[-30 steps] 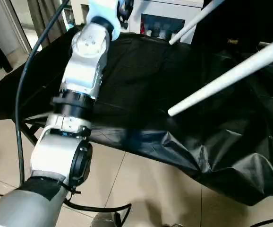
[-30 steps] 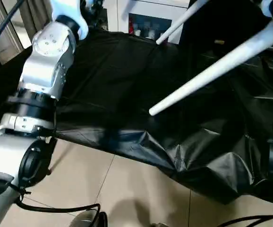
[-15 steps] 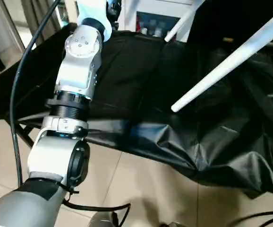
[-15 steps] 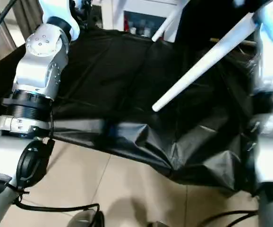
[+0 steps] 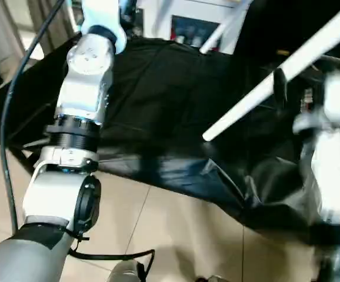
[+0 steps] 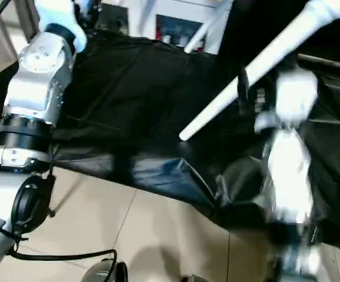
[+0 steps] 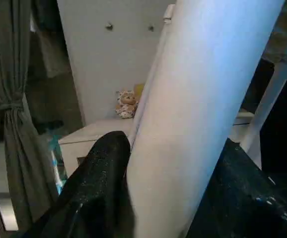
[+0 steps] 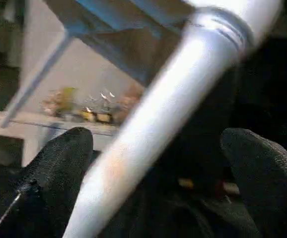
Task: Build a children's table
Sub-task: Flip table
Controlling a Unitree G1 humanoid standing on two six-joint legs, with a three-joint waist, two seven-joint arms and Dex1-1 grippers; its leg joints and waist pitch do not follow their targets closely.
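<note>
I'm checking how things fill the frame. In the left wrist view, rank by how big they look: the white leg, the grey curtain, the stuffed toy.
1. White leg, largest, though nearness to the camera inflates it.
2. Grey curtain.
3. Stuffed toy, smallest.
</note>
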